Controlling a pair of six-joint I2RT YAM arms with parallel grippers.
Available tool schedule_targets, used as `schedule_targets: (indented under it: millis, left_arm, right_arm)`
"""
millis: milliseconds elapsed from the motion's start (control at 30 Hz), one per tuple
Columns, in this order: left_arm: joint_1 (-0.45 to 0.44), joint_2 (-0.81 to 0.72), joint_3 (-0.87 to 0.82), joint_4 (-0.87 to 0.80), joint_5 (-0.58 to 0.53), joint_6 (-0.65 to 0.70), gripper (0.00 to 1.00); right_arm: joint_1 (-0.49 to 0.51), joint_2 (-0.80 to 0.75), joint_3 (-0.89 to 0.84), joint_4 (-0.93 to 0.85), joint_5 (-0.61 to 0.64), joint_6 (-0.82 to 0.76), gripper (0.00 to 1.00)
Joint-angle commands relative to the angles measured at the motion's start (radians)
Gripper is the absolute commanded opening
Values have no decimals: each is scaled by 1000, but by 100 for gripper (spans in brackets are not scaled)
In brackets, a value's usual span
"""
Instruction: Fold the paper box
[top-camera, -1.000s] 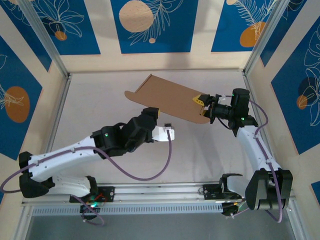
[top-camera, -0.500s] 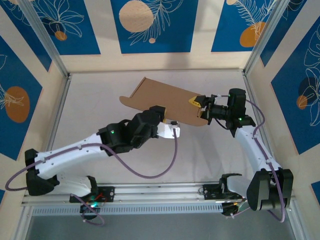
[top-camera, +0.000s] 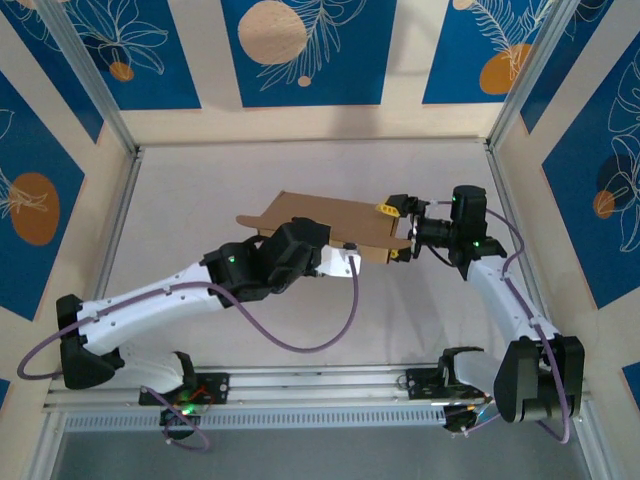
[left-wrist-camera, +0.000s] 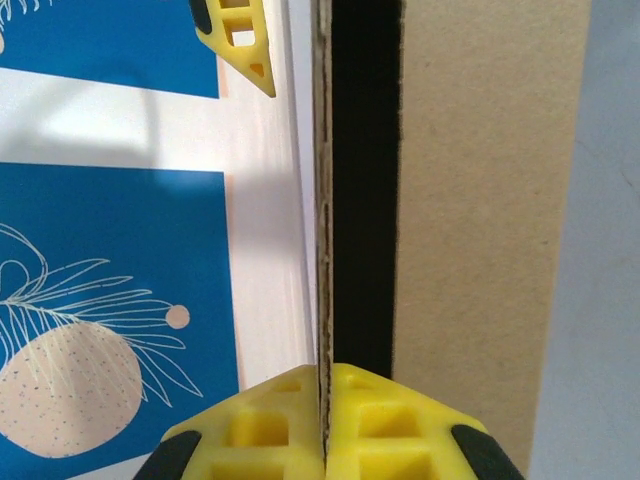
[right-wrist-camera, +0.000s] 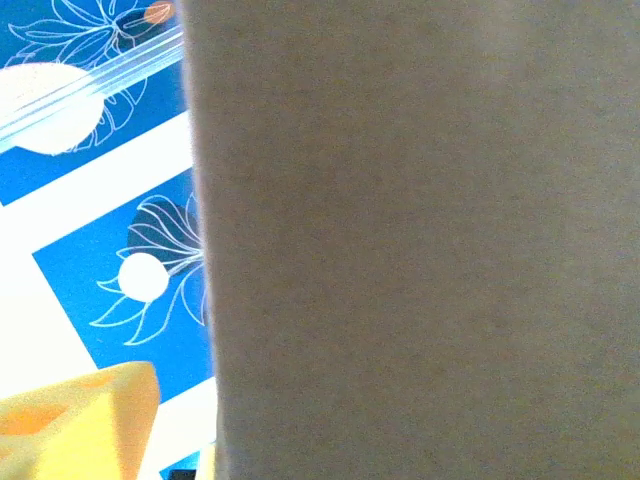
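One claw is clamped on the paper box (top-camera: 320, 215), held tilted above the bench (top-camera: 200, 190): left claw (left-wrist-camera: 322, 425) pinching its near edge, right claw (top-camera: 398, 230) open at its right end.

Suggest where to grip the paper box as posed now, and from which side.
Pinch the paper box on its near long edge, coming from the near side with the fingers straddling the flap. It is a box with a thin lid flap, so only an edge fits between them. The left gripper is shut there.
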Motion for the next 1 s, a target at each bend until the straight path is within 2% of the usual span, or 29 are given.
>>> schedule_targets:
  millis: [0,133,267,333,400,600,667,733,867,967]
  left_arm:
    - [2,3,77,-83,16,-51,0]
    - [2,20,143,-189,25,-96,0]
    - [0,45,219,-308,92,-174,0]
    - [-2,49,209,-314,127,-204,0]
    - [-8,46,161,-300,144,-220,0]
    - [-23,8,15,-241,195,-284,0]
    - [-28,-11,-11,-226,203,-291,13]
    - [-34,-28,-23,-217,210,-291,35]
    - [-36,-47,-16,-226,208,-286,67]
    - [-33,-34,5,-270,205,-278,80]
  right_arm:
    - [-6,-47,14,-91,2,-40,92]
    - [-17,-88,9,-151,6,-58,97]
    - [-20,-111,-5,-152,4,-52,96]
    - [-16,-111,-41,-69,-1,9,91]
    - [-9,-107,-75,17,7,70,81]
    - [-9,-94,-102,68,13,96,63]
    - [-9,-94,-112,78,21,106,55]
    - [-10,-92,-117,85,29,114,48]
    - [-9,-80,-121,94,39,129,45]
    - [-7,-75,-120,96,41,135,45]
